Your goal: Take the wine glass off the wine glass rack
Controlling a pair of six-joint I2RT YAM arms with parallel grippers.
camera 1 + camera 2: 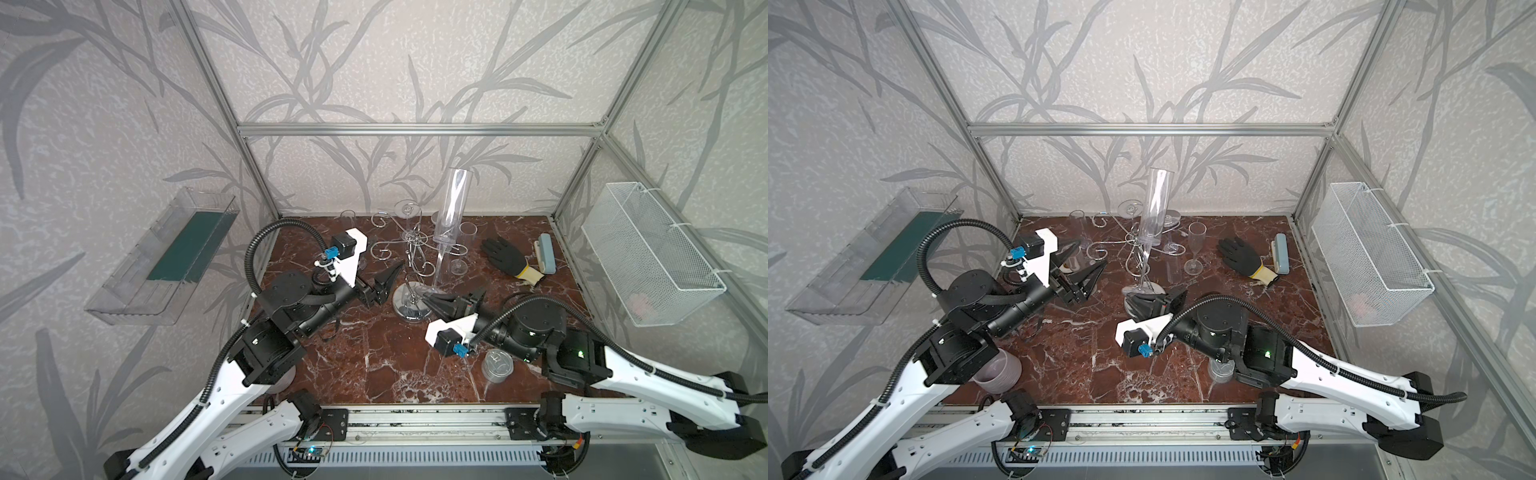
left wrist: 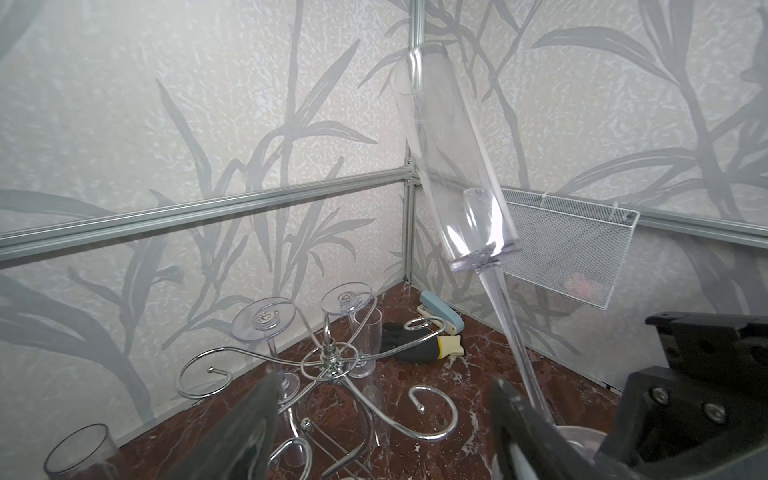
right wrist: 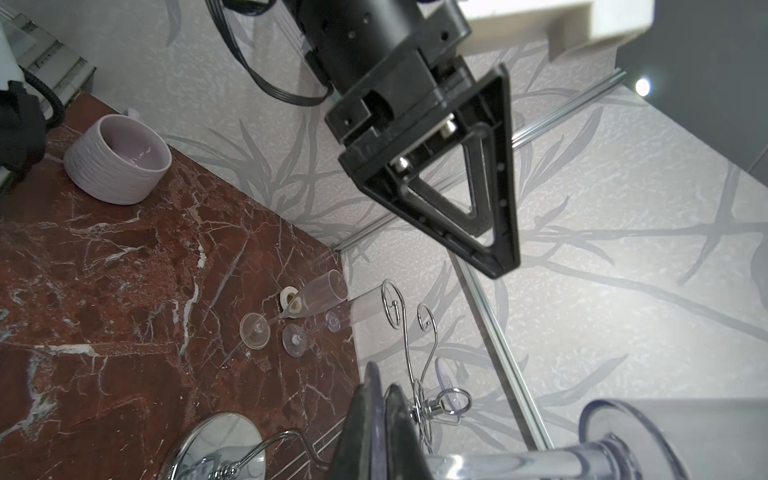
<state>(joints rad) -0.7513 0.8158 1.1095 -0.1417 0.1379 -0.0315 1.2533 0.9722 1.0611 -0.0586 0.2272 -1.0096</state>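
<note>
Right pincer (image 1: 427, 297): closed on the round foot of the wine glass (image 1: 451, 208); the right wrist view shows the clear disc pinched between both fingers.
Wine glass: off the rack's arms, bowl upward and leaning. It rises over the wine glass rack (image 1: 417, 238), with its foot held high above the rack's mirrored base. In the left wrist view its stem runs beside the curled arms, not through one.
Left pincer (image 1: 1092, 252): jaws wide apart, empty, just left of the rack's arms and well apart from the held glass.
Rack: stands near the middle back of the marble desk (image 1: 374, 353); two other glasses (image 2: 264, 320) hang upside down from its arms.
Standing glass (image 1: 1196, 249): upright on the desk, right of the rack.
Black glove (image 1: 503, 253): flat on the desk, farther right.
Tin can (image 1: 496, 363): near the front, beside the right arm.
Pink cup (image 3: 118, 160): front left corner of the desk.
</note>
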